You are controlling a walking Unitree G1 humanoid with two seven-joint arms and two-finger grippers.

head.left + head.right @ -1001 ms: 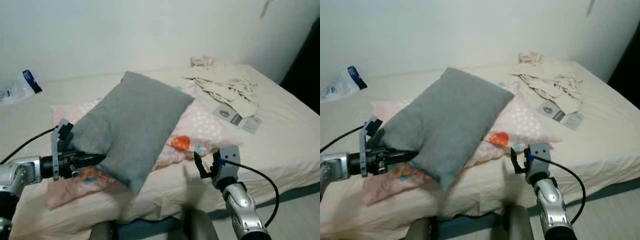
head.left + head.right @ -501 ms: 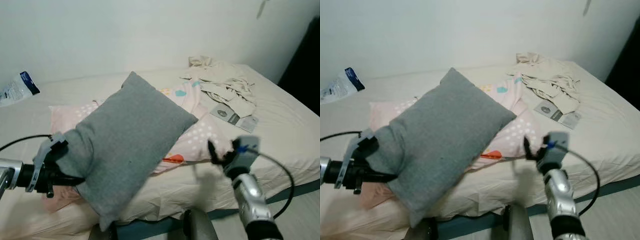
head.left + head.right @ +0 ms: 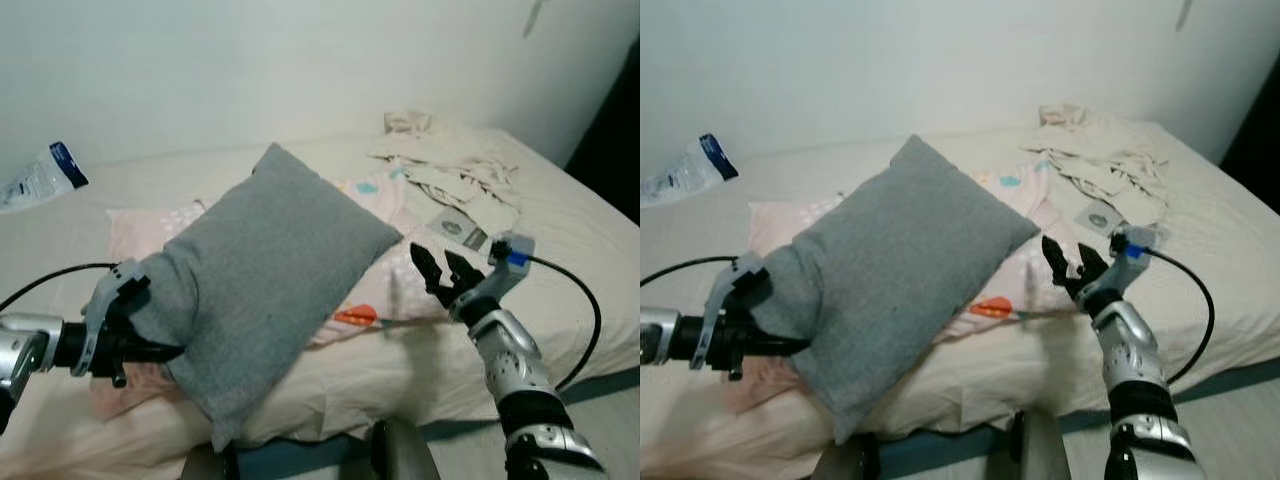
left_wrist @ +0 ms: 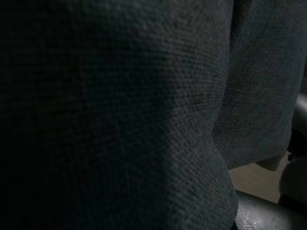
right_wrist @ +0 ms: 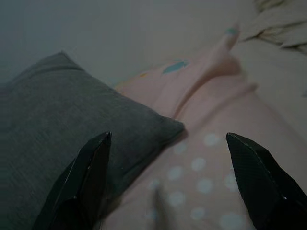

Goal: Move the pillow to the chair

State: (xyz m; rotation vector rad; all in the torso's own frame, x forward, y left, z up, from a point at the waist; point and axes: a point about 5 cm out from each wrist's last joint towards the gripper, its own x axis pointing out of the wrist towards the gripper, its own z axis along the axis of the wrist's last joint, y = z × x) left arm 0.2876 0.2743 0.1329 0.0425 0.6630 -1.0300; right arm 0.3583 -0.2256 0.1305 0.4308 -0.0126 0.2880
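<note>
Bedroom: cream bed [image 3: 590,250] against a white wall, pink patterned blanket [image 3: 400,275] across it, crumpled clothes [image 3: 455,170] at the far right. Grey pillow [image 3: 270,275] is tilted over the blanket, near-left corner pinched in the left gripper [image 3: 150,345], near end hanging past the bed's near edge. Left wrist view is dark pillow fabric up close. Right gripper [image 3: 1072,262] hovers just right of the pillow, fingers spread wide, holding nothing.

Judgement: one-corner grip looks weak for a floppy load. Bring the right gripper onto the pillow's right edge, clamp, then lift with both arms level before turning toward the chair. Keep the blanket from dragging along.
</note>
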